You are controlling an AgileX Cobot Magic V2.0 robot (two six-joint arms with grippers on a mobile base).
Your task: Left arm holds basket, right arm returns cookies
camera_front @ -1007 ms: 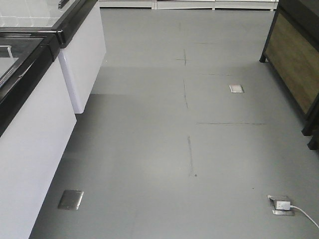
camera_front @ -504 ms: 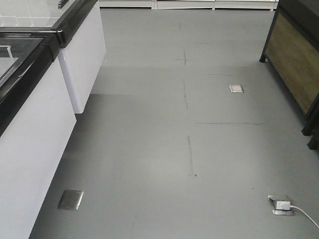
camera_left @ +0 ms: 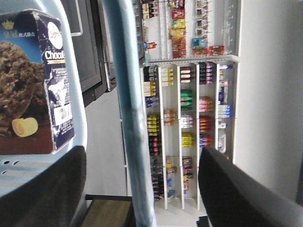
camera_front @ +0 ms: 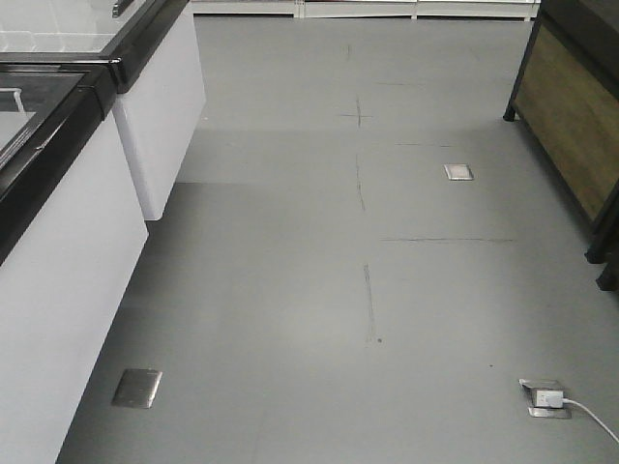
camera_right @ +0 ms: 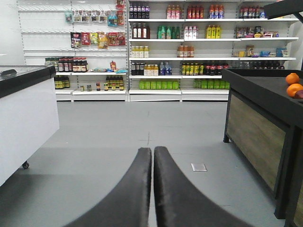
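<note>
In the left wrist view the cookies (camera_left: 33, 85), a dark navy box with a chocolate cookie picture, stand inside the light blue basket (camera_left: 79, 118). One thin hoop handle (camera_left: 129, 94) of the basket runs between the jaws of my left gripper (camera_left: 142, 152). Those jaws stand wide apart, with a gap on each side of the handle. My right gripper (camera_right: 153, 150) is shut with nothing between its fingers and hangs over bare floor. The front view shows neither arm nor the basket.
White freezer cabinets (camera_front: 68, 242) with black rims line the left. A wood-panelled stand (camera_right: 258, 127) with oranges (camera_right: 293, 84) is at the right. Stocked shelves (camera_right: 189, 47) fill the far wall. A floor socket with a white cable (camera_front: 549, 397) lies near right.
</note>
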